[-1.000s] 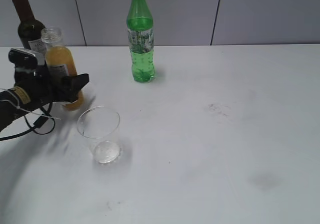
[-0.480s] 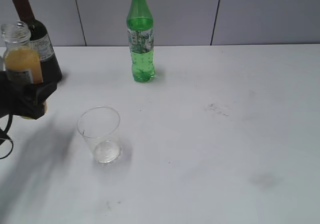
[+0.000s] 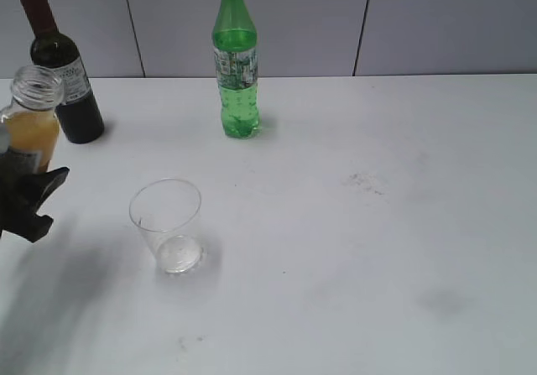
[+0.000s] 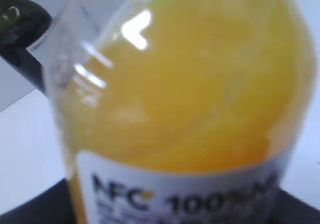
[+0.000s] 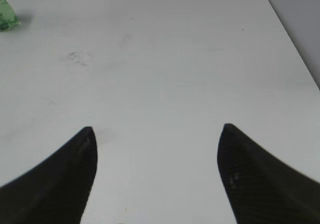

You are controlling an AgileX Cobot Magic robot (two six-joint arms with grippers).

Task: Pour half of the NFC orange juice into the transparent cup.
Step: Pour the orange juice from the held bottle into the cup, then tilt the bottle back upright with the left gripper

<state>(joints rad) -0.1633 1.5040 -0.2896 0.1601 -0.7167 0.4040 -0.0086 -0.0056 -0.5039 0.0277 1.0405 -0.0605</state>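
You've got a wide white table (image 3: 377, 224) in front of you, bare across its whole right half, so all the free room is over there and none of the action is. Back left stands the dark wine bottle (image 3: 63, 73), back centre the tall green bottle (image 3: 237, 65), both well apart from the pour zone. Your left gripper (image 3: 25, 199) is clamped around the NFC orange juice (image 3: 32, 119), cap off, bottle held upright and off the table at the far left edge of the exterior view. In the left wrist view that bottle fills the lens, label reading NFC, wine bottle just behind it. The transparent cup (image 3: 168, 224) sits empty, front left, to the right of the bottle and clear of everything.

Now the risks. That open neck is clear of juice for now; tip it before the mouth is over the cup's rim and you'll wet the table. Tip too fast and you'll overshoot half. The cup looks light, so a nudge from the bottle neck could topple it. You're also working hard against the left edge, so swing right, not back toward the wine bottle.

Your right gripper (image 5: 157, 134) hangs over bare table with its jaws spread wide and nothing between them.
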